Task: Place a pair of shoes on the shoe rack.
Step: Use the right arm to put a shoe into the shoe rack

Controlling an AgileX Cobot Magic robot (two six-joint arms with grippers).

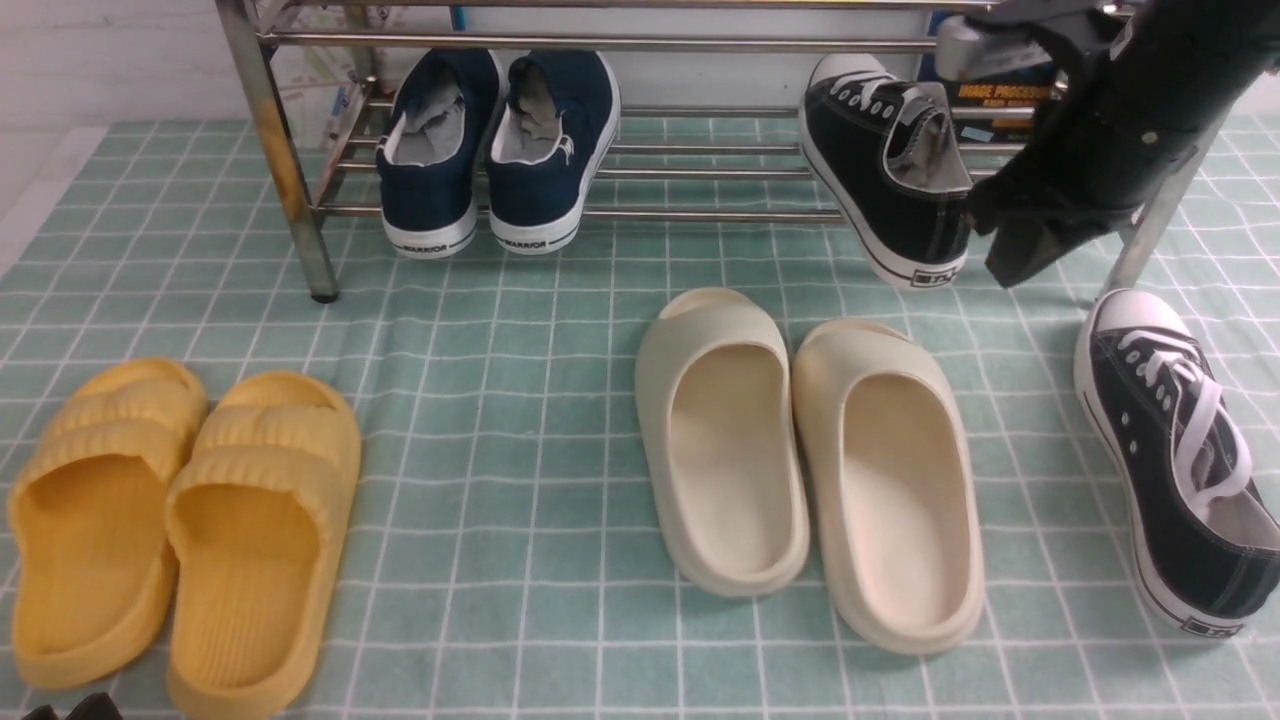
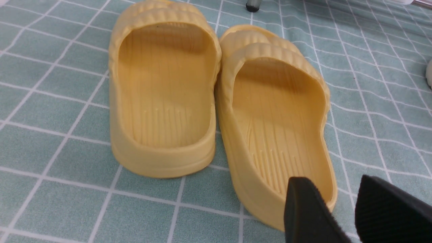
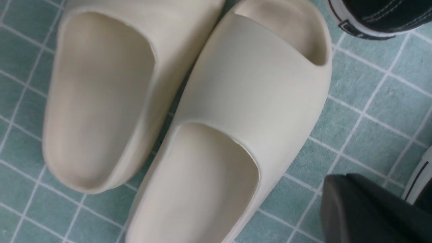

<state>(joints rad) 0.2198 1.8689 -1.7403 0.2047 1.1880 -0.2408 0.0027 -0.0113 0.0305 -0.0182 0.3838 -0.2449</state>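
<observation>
You are halfway. One black sneaker already sits on the lower tier of the shoe rack, toward its right end. Its toe points in and its heel hangs out past the front bar. The second black sneaker is not yet up. It lies on the bench at the far right, just in front of the rack's right leg, toe toward the rack. By my reading, what is left for you is to fetch that one and set it beside its mate.

The right gripper hangs just beside the racked sneaker's heel. Both fingers show in its wrist view, closed together, and nothing is seen in them. The left gripper hovers over the heel end of the yellow slides, jaws parted and empty.

The rack also holds the navy WARRIOR shoes, side by side toward its left end. The cream slides rest on the bench in the middle, in front of the rack.
</observation>
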